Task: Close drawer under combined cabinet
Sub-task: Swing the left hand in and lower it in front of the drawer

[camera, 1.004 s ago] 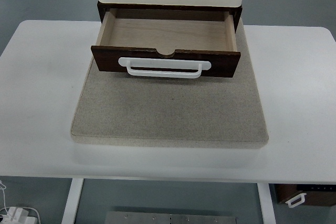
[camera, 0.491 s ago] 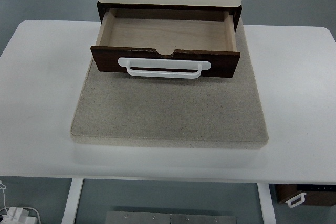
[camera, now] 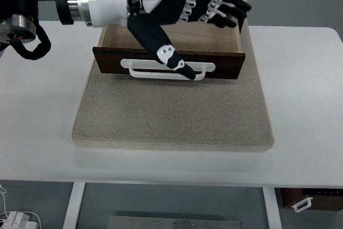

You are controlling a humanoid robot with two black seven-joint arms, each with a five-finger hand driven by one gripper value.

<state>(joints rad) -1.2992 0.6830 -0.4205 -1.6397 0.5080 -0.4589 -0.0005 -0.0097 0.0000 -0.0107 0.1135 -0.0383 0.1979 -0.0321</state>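
Newly arrived left hand (camera: 177, 9) spreads, seemingly above open drawer (camera: 169, 63).

Brightness: bright, even, diffuse, seemingly from overhead.
Shadows: soft only; faint one under the left hand (camera: 177, 6) across the drawer (camera: 169, 52).
Glare: mild sheen on white table (camera: 305, 105); none harsh.
Sharpness: crisp on mat (camera: 171, 111); fingertips slightly soft, possibly motion blur.
Edges: little visible distortion.

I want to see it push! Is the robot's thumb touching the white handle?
Cannot tell: in the top view the left hand thumb overlaps the white handle, hiding any gap.
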